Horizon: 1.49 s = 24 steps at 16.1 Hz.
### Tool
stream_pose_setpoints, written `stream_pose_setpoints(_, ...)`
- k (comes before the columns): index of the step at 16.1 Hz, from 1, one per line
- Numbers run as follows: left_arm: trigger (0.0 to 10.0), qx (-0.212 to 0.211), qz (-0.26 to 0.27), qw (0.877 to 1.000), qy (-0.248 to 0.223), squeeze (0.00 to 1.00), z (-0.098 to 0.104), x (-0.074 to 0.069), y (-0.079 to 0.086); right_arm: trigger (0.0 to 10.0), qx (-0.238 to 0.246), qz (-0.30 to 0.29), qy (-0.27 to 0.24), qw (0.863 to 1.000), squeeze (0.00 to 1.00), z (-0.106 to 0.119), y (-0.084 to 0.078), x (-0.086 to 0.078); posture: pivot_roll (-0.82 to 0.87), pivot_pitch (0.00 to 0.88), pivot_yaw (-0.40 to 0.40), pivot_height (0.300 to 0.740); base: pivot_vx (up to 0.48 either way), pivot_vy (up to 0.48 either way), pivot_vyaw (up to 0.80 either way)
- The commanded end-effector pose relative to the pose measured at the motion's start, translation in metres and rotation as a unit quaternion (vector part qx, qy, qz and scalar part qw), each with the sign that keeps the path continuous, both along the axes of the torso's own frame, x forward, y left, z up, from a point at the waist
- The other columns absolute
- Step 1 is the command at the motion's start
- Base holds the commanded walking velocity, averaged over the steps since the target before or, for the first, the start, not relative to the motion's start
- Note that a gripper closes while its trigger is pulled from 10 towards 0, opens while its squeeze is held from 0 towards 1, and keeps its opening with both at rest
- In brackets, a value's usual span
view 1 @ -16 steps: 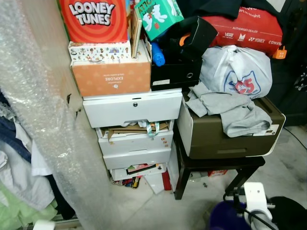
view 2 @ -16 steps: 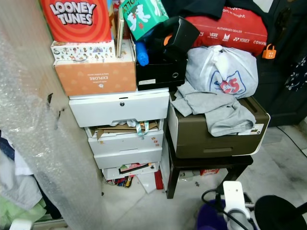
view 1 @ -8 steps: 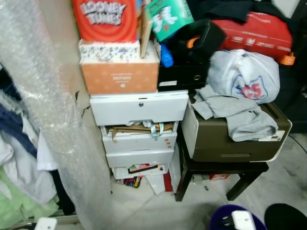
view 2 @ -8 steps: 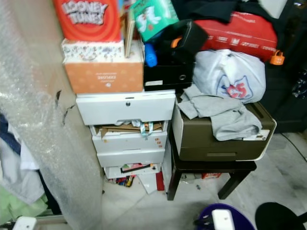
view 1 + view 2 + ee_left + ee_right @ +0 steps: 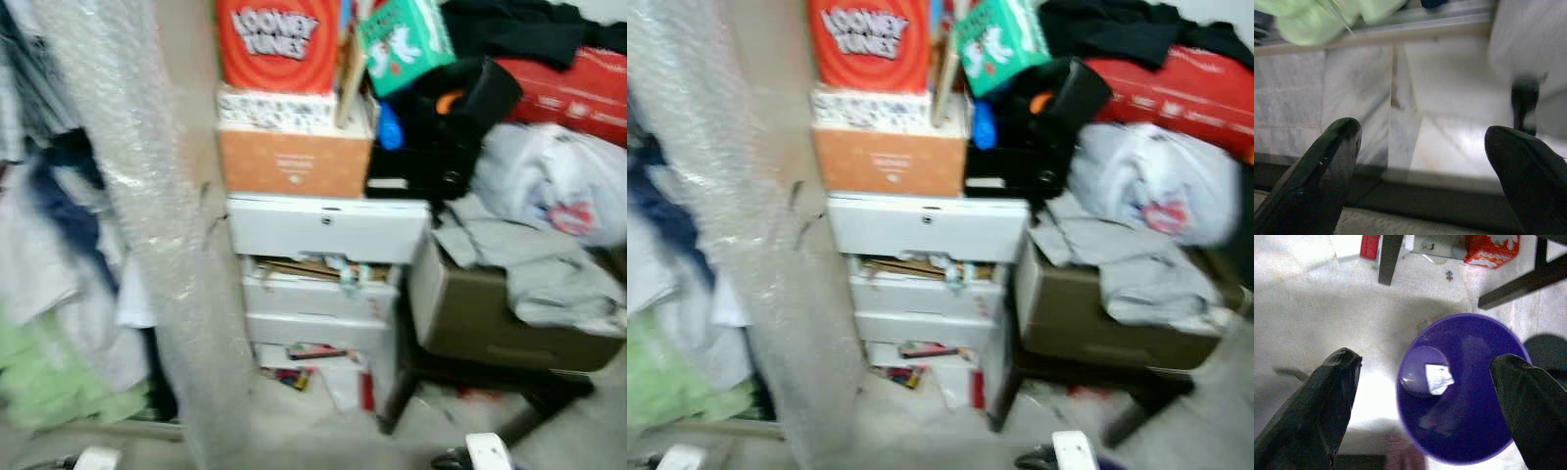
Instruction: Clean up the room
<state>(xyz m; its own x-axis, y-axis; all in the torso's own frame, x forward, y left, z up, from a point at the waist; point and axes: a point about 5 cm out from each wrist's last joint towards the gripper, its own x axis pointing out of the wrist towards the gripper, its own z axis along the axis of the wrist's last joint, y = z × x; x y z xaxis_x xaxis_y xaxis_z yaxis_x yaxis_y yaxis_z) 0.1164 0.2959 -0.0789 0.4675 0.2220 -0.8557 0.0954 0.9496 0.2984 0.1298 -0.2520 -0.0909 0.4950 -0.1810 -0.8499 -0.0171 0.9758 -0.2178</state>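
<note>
**Hovering over the purple bin, clutter stack ahead**

Looking along my right gripper [image 5: 1425, 396], I see its two black fingers [image 5: 1327, 406] spread wide, holding nothing, above a purple bin [image 5: 1469, 391] on the pale tiled floor [image 5: 1312, 308]. A white scrap of paper [image 5: 1439, 378] lies inside the bin. Beyond it stand dark table legs [image 5: 1388, 257] and a red carton [image 5: 1491, 247]; its print is too blurred to read.

My left gripper [image 5: 1422, 161] is also spread wide and empty, over floor tiles near a light green cloth [image 5: 1327, 14].

Ahead, blurred, I see a white drawer stack [image 5: 926, 284] with papers sticking out. On it sits an orange box [image 5: 890, 162], and higher up a red box marked "LOONEY TUNES" [image 5: 872, 39]. Beside the drawers, a brown storage box on a dark table carries grey cloth [image 5: 1127, 269] and a white bag [image 5: 1161, 191]. A red bag [image 5: 1190, 88] with unreadable white lettering lies behind. Bubble wrap [image 5: 715, 166] hangs on my left.
</note>
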Motion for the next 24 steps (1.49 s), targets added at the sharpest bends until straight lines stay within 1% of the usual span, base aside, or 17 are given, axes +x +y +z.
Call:
stream_pose_setpoints(1, 10.0, 0.014, -0.003, 1.0, 0.012, 0.0, 0.0, -0.001, 0.003, 10.0, -0.002, 0.014, -0.006, 1.0, 0.0, 0.002, 0.0, 0.004, -0.07, 0.0, -0.026, 0.74, 0.0, 0.0, 0.76)
stream_pose_setpoints(2, 10.0, 0.031, -0.004, 0.999, 0.017, 0.0, 0.001, 0.002, 0.004, 10.0, -0.007, 0.02, -0.002, 1.0, 0.0, 0.002, -0.001, 0.003, -0.07, 0.0, -0.026, 0.74, 0.0, 0.0, 0.76)
stream_pose_setpoints(3, 10.0, 0.039, 0.001, 0.999, 0.019, 0.0, 0.003, 0.004, 0.007, 10.0, -0.012, 0.029, -0.002, 0.999, 0.0, 0.002, 0.001, 0.005, -0.07, 0.0, -0.025, 0.74, 0.0, 0.0, 0.75)
stream_pose_setpoints(7, 10.0, 0.042, 0.005, 0.999, 0.009, 0.0, 0.007, 0.015, 0.008, 10.0, -0.014, 0.035, -0.009, 0.999, 0.0, 0.003, 0.003, 0.008, -0.07, 0.0, -0.02, 0.74, 0.0, 0.0, 0.73)
stream_pose_setpoints(9, 10.0, 0.04, 0.011, 0.999, 0.012, 0.0, 0.003, 0.003, 0.007, 10.0, -0.015, 0.031, -0.011, 0.999, 0.0, 0.002, 0.003, 0.008, -0.07, 0.0, -0.02, 0.74, 0.0, 0.0, 0.35)
stream_pose_setpoints(11, 10.0, 0.04, 0.012, 0.999, 0.011, 0.0, 0.002, 0.002, 0.008, 10.0, -0.019, 0.038, -0.009, 0.999, 0.0, 0.002, 0.003, 0.007, -0.07, 0.0, -0.021, 0.74, 0.0, 0.0, 0.0)
stream_pose_setpoints(16, 10.0, 0.043, 0.01, 0.999, 0.016, 0.0, 0.002, 0.001, 0.008, 10.0, -0.023, 0.046, -0.004, 0.999, 0.0, 0.001, 0.003, 0.005, -0.07, 0.0, -0.024, 0.74, 0.0, 0.0, 0.8)
stream_pose_setpoints(24, 10.0, 0.047, 0.009, 0.999, 0.017, 0.0, 0.002, 0.001, 0.009, 10.0, -0.027, 0.067, -0.006, 0.997, 0.0, 0.003, 0.006, 0.012, -0.07, 0.001, -0.029, 0.74, 0.0, 0.0, 0.8)
